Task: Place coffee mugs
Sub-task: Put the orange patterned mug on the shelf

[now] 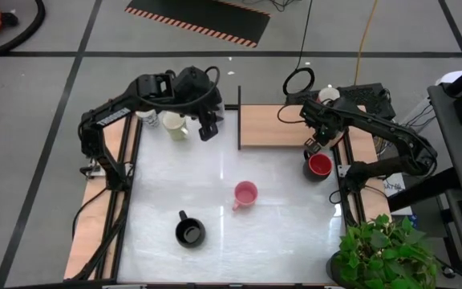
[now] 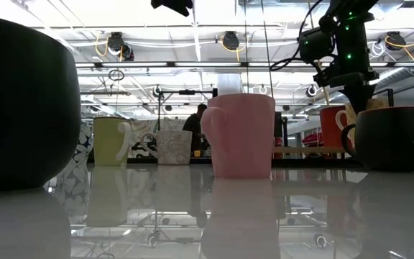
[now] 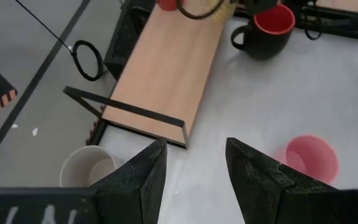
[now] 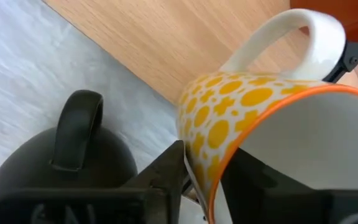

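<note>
Now the right gripper is seen clamped on the rim of a yellow-dotted mug, one dark finger inside the wall and one outside. This mug is glossy ceramic, white within, edged by an orange rim, with rounded yellow spots over its outer wall and a smooth white loop handle. It is held tilted above the pale wood-grain shelf at the table's far right, just beside a black mug with a red interior. That black mug is shown in the right wrist view as a rounded, matt body with a thick arched handle, standing on the white tabletop at the shelf's edge.

Over at the far left, the left gripper is held above the table with its two wedge-shaped dark fingers moderately apart and nothing between them. A cream mug is found just beside it, plain and cylindrical, and a patterned white mug is partly hidden under the arm.

Nearer the middle, a pink mug is set upright, straight-walled with a soft satin finish, its handle turned toward the left side. A black mug with a dark hollow is placed near the front, well apart from the pink one. The tabletop is glossy, and the mugs are mirrored in it in the low view.
</note>
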Tool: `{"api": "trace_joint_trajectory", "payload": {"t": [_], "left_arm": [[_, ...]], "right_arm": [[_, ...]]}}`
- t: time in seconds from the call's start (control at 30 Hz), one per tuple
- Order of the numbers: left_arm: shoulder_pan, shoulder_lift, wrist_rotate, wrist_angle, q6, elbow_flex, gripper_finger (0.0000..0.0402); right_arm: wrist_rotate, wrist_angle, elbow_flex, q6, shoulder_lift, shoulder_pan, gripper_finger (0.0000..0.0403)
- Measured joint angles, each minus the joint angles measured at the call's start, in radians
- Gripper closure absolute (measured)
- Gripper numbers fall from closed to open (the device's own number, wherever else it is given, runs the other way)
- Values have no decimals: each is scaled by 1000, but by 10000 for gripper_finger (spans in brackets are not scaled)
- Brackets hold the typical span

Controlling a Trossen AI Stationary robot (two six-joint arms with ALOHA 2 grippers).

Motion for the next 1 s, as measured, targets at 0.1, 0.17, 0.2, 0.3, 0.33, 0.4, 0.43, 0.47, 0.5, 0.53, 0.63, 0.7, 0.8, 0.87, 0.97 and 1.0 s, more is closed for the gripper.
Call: {"api": "trace_joint_trajectory", "payload": {"t": [0.1,0.17,0.2,0.3,0.33,0.4,0.43,0.47,0.5,0.53,0.63,0.7,0.8,0.87,0.97,1.0], "left_arm": [[16,0,-1,6,0,0,231],[25,0,0,6,1,0,231],[29,0,0,6,2,0,231],[39,0,0,7,13,0,231],[42,0,0,7,16,0,231],[47,0,0,7,16,0,231],[50,0,0,7,16,0,231],[52,0,0,7,16,0,231],[52,0,0,7,15,0,231],[52,0,0,8,14,0,231],[51,0,0,12,3,0,231],[51,0,0,18,-7,0,231],[51,0,0,23,-20,0,231],[51,0,0,23,-35,0,231],[51,0,0,23,-62,0,231],[49,0,0,23,-72,0,231]], "right_arm": [[13,0,0,6,0,0,298],[19,1,0,5,0,0,292],[20,1,0,2,0,0,289],[40,4,0,-13,0,0,287],[43,5,0,-20,-1,0,287],[54,9,0,-31,-1,0,287],[65,10,0,-38,-1,0,288],[70,10,1,-47,-1,0,288],[70,10,1,-54,-1,0,288],[71,11,1,-59,-1,0,288],[73,19,1,-74,-1,0,288],[75,28,1,-84,-1,0,288],[107,46,1,-106,-1,0,288],[122,62,1,-136,-1,0,288],[130,87,1,-174,-1,0,289],[143,93,1,-184,-1,0,289]]}}
